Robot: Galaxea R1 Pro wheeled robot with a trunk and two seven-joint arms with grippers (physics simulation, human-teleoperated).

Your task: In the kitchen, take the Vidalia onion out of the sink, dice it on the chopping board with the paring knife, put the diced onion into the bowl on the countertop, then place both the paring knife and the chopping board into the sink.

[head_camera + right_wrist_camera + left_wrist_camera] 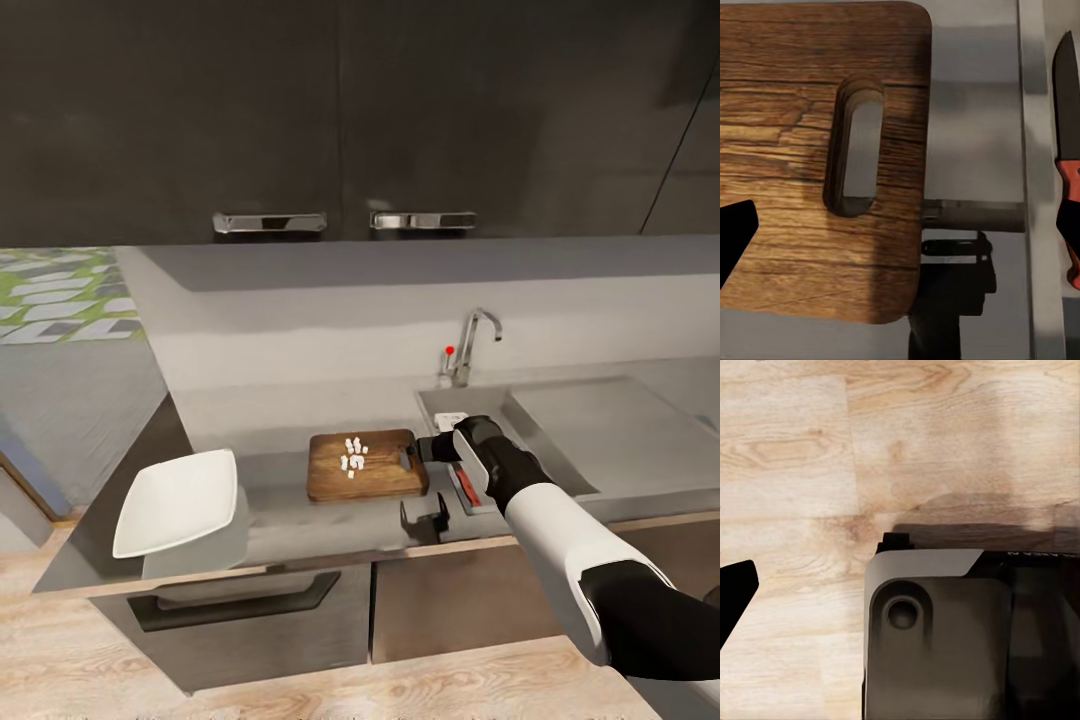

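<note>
The brown chopping board (365, 467) lies on the grey countertop (250, 420), just left of the sink (560, 440). Small white diced onion pieces (353, 456) sit on its middle. My right gripper (408, 459) hovers open over the board's right end, beside the handle slot (856, 146); one black fingertip (736, 238) shows there. The red-handled paring knife (465, 486) (1067, 150) lies inside the basin along its left wall. The white bowl (178, 500) stands at the counter's left front corner. My left gripper's fingertip (735, 592) hangs open over wooden floor.
A chrome tap (472, 345) with a red knob rises behind the basin, and the flat drainer (620, 425) extends right. Dark wall cabinets (350, 120) hang above. The robot's grey base (960, 637) lies below the left wrist. The counter drops off just left of the bowl.
</note>
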